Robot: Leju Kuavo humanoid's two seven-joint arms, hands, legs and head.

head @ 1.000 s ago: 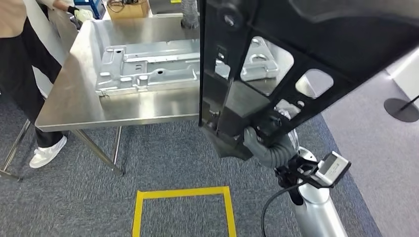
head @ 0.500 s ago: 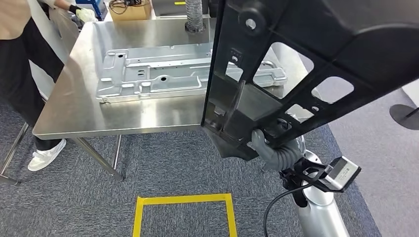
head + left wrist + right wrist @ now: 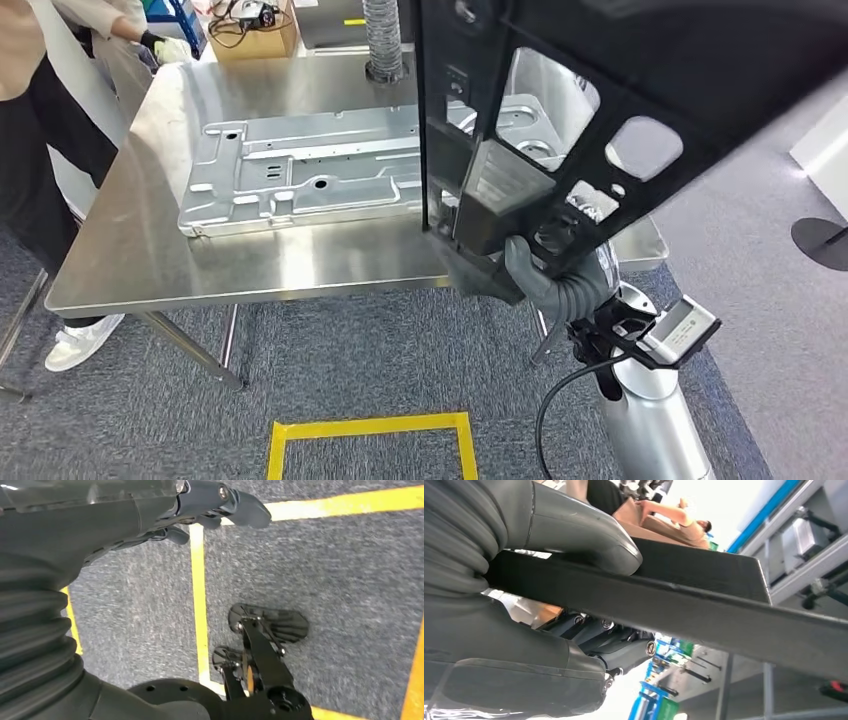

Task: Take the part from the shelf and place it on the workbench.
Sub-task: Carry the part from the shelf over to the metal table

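Note:
A large black part [image 3: 640,90] with several cut-out windows stands tilted in front of me, and my right hand [image 3: 545,280] grips it at its lower end. That lower end hangs at the front edge of the steel workbench [image 3: 150,250], toward its right side. In the right wrist view the thick thumb [image 3: 574,525] presses on the part's flat black edge [image 3: 704,610]. My left hand [image 3: 150,515] hangs over the carpet with its fingers [image 3: 235,502] loosely apart and nothing in them.
A grey stamped metal plate [image 3: 300,170] lies across the bench's middle. A person [image 3: 40,120] stands at the bench's left side. A ribbed hose [image 3: 380,40] and a cardboard box [image 3: 250,25] are at the back. Yellow tape [image 3: 370,428] marks the carpet; a stanchion base [image 3: 820,240] stands right.
The whole view has shifted, with the bench now closer and lower in the picture. My right hand still grips the black part, whose lower end now appears at the bench's front edge.

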